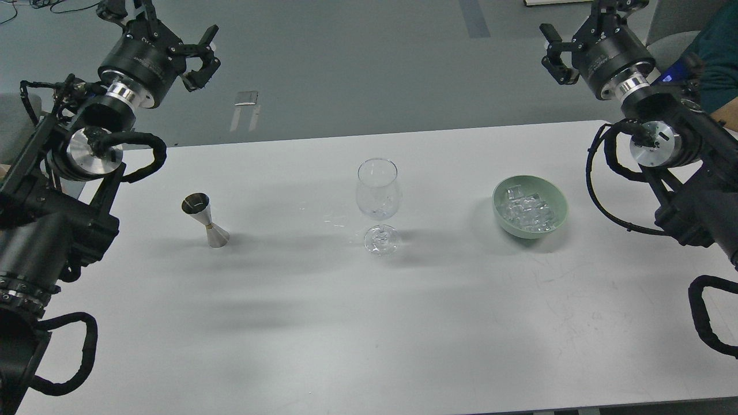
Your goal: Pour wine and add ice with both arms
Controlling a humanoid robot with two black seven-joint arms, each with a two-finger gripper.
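A clear wine glass (377, 193) stands upright at the table's middle and looks empty. A small steel jigger (206, 221) stands to its left. A pale green bowl (556, 199) to the right of the glass holds several clear ice cubes (527, 210). My left gripper (164, 26) is open and empty, raised high beyond the table's far left edge, well away from the jigger. My right gripper (579, 23) is open and empty, raised high at the far right, above and behind the bowl.
The white table (346, 323) ends in a rounded far right corner. A person in a dark teal sleeve (715, 55) sits past my right arm. A small silver plate (247, 98) lies on the grey floor beyond the table.
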